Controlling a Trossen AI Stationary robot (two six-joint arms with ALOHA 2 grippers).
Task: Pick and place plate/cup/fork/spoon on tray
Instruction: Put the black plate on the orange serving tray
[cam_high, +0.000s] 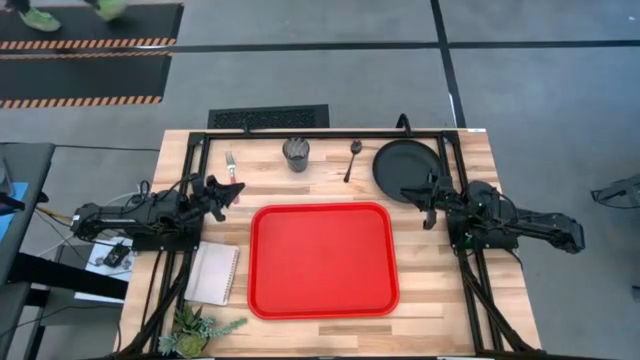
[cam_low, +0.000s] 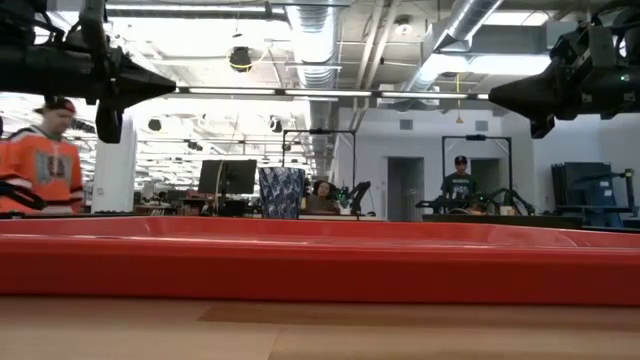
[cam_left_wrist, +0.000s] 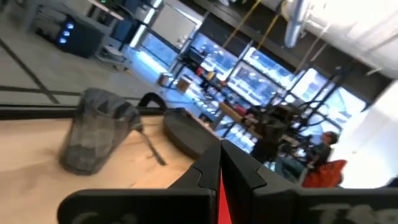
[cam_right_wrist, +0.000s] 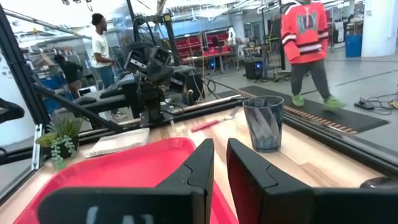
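Both hands empty — left hand (cam_high: 236, 191) pressed together, right hand (cam_high: 415, 199) slightly parted — above table.

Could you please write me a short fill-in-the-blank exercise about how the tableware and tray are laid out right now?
1. The red tray holds ____ of the tableware.
2. The spoon lies between the cup and the ____.
3. The left tool hovers close to the handle of the ____.
4. The white notepad lies beside the tray's ____ side in the high view.

Missing words: none; plate; fork; left
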